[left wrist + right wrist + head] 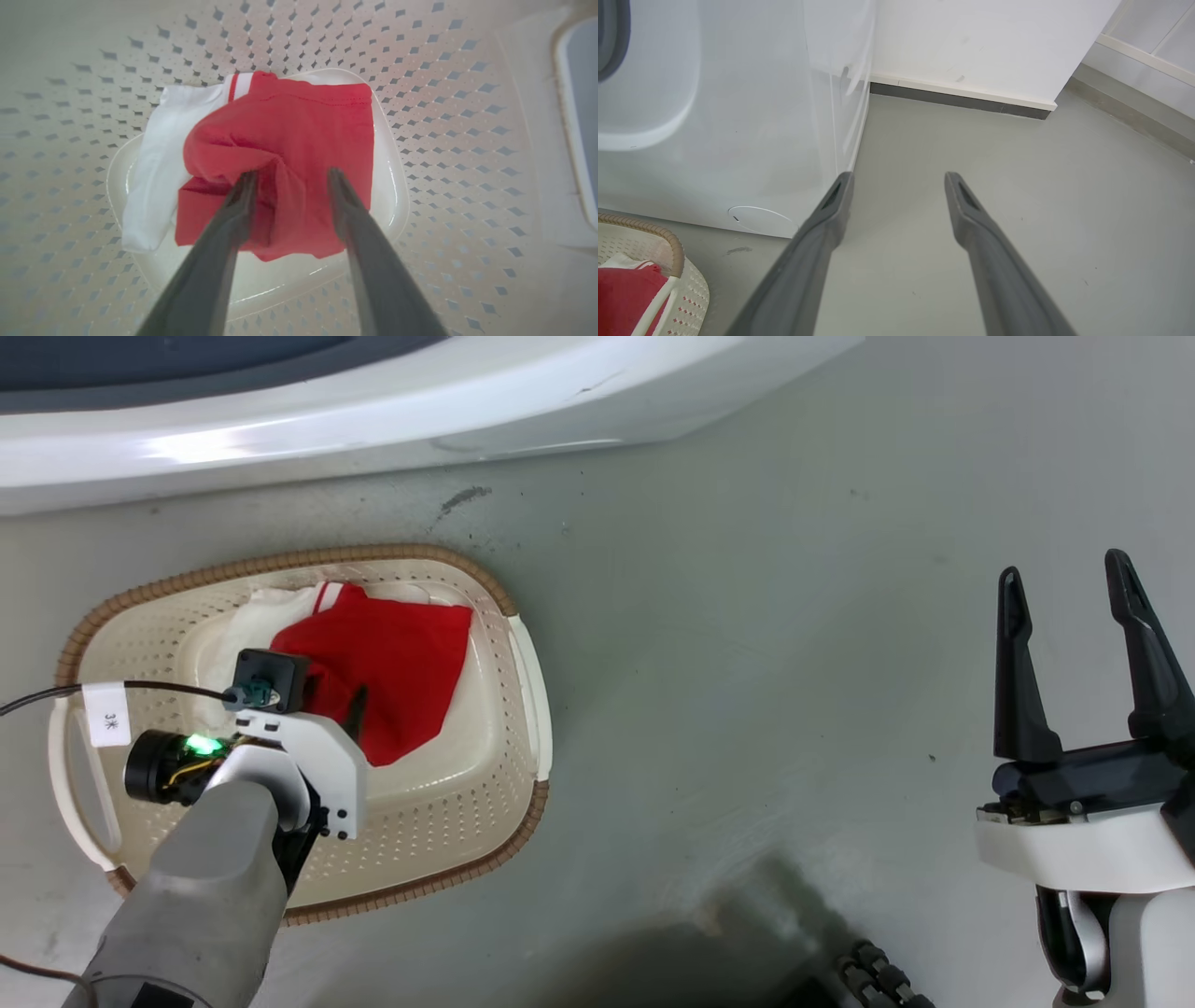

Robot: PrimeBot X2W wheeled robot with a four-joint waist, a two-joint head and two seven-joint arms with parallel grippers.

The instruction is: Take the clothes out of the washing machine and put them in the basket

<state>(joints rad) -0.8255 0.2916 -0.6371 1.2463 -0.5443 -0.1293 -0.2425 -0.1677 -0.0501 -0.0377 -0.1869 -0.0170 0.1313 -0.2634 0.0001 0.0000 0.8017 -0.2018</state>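
A red-and-white garment lies in the basket. The left gripper points down at it, fingers spread, holding nothing. The right gripper, also spread, hangs well apart from the basket. Whether the washing machine holds more cannot be told.

This is a laundry room. A big white washing machine stands on a smooth grey floor. Right in front of the washing machine sits a cream basket with holes in its sides, and red clothes lie in it. Beside the washing machine a plain white wall comes down to the floor, with a white and dark strip along its bottom.
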